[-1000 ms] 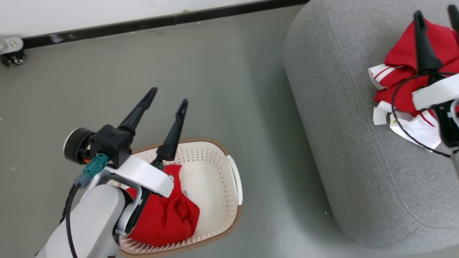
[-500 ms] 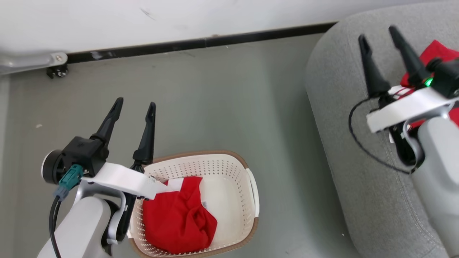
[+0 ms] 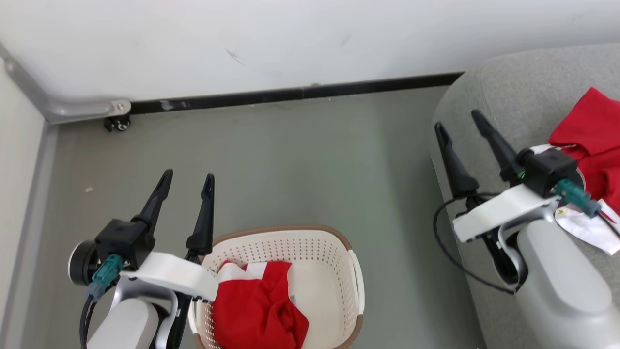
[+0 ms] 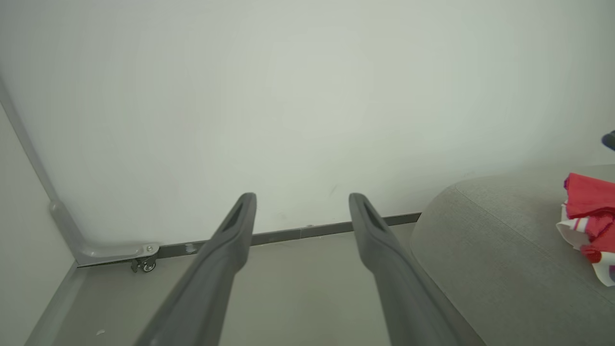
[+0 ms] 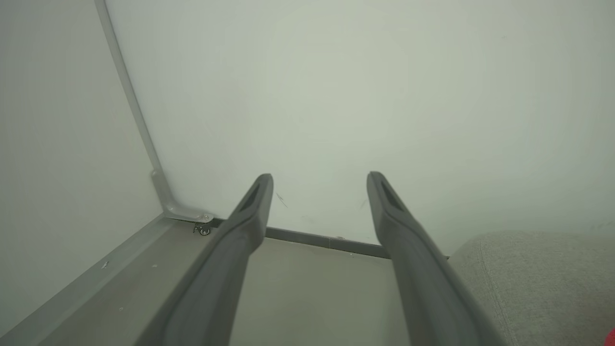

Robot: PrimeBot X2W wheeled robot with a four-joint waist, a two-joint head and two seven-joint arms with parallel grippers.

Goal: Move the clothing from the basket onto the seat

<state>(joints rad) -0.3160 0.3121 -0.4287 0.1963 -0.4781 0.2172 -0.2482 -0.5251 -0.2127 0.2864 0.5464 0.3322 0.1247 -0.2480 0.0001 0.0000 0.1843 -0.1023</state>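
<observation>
Presently your left pincer (image 3: 189, 174) and right pincer (image 3: 457, 119) both stand spread and empty. One bunch of clothing (image 3: 259, 310) lies crumpled against the left wall of the basket (image 3: 310, 247); another red garment (image 3: 588, 126) rests on the seat (image 3: 508, 82). Expect thin, limp, light fabric: pinch a raised fold at the heap's crest, since flat layers may slip.

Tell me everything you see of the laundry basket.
The basket is cream plastic with rows of small holes in its walls, a brown band round the rim and a pale handle on its right side. It stands upright on the grey floor, apart from the sofa, holding crumpled red clothing with white trim. Its near end is cropped.
</observation>
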